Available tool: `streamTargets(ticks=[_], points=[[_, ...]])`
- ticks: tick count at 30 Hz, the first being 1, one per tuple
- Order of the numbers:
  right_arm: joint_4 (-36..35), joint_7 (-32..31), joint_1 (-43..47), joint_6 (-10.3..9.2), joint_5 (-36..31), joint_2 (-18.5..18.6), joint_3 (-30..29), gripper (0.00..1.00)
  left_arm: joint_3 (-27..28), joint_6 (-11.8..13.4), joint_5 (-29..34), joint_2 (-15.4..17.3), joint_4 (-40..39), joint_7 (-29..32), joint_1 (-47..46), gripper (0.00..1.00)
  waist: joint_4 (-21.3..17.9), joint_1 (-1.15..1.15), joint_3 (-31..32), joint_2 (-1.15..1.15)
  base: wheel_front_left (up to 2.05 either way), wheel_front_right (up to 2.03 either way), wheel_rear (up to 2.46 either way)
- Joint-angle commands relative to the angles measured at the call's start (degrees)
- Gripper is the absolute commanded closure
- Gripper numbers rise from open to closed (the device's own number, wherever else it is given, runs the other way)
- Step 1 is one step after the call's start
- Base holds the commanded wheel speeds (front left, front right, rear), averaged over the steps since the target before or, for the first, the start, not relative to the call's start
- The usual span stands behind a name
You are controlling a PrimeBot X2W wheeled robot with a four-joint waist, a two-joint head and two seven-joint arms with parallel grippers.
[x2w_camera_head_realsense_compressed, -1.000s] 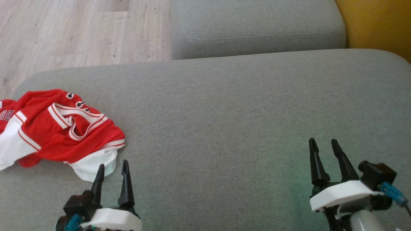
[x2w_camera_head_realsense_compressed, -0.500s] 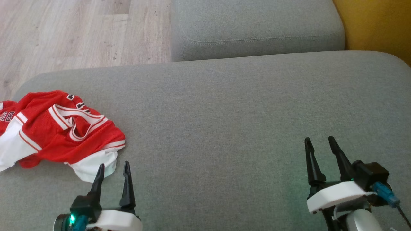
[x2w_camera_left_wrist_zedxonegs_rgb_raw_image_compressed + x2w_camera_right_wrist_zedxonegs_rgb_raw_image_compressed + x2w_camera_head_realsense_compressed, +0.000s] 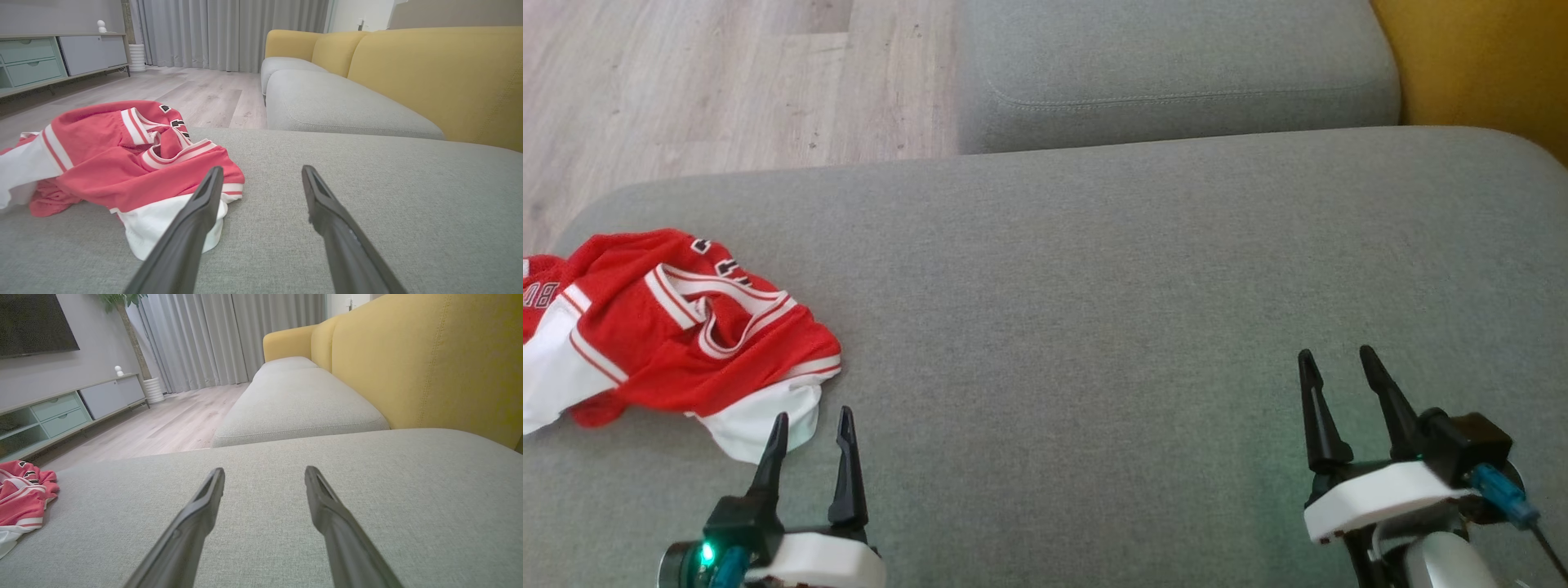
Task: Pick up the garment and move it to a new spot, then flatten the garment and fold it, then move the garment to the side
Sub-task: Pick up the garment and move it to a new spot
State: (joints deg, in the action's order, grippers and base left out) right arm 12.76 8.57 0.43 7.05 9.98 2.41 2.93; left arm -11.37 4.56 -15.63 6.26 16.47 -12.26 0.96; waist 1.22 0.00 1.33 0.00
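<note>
The garment [image 3: 662, 335] is a crumpled red and white jersey lying at the left end of the grey cushion [image 3: 1094, 310]. In the left wrist view the garment [image 3: 114, 163] sits ahead and left, its white hem just behind my left finger. My left gripper [image 3: 813, 416] hovers open just near of the hem, nothing between its fingers. Far off at the lower right, my right gripper [image 3: 1335, 355] stands open over bare cushion. The right wrist view catches the garment [image 3: 20, 498] at its left edge, with the right gripper [image 3: 264, 470] open.
A second grey cushion [image 3: 1176, 73] lies beyond the first. Yellow sofa backrest [image 3: 1478, 65] runs along the right. Wooden floor [image 3: 727, 82] lies past the cushion's far left edge. A low cabinet [image 3: 49, 57] and curtains [image 3: 233, 32] stand across the room.
Both grippers are about where they were before. The garment has not moved.
</note>
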Motion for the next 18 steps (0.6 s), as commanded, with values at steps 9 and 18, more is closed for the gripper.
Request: streamTargets(ticks=[9,18], points=[[-2.83,0.73,-1.91,0.44,-0.79,0.47,0.57,0.0,0.99,0.96,0.35,1.69,-2.15,-0.51,-1.71,0.0,8.61,0.0,-0.08,0.0,0.0,0.0,0.0],[-2.44,1.22,-1.86,0.44,-0.25,0.47,1.52,0.0,1.83,1.59,0.02,3.42,-3.35,-0.25,-0.43,0.0,20.89,0.0,0.02,0.0,0.0,0.0,0.0]])
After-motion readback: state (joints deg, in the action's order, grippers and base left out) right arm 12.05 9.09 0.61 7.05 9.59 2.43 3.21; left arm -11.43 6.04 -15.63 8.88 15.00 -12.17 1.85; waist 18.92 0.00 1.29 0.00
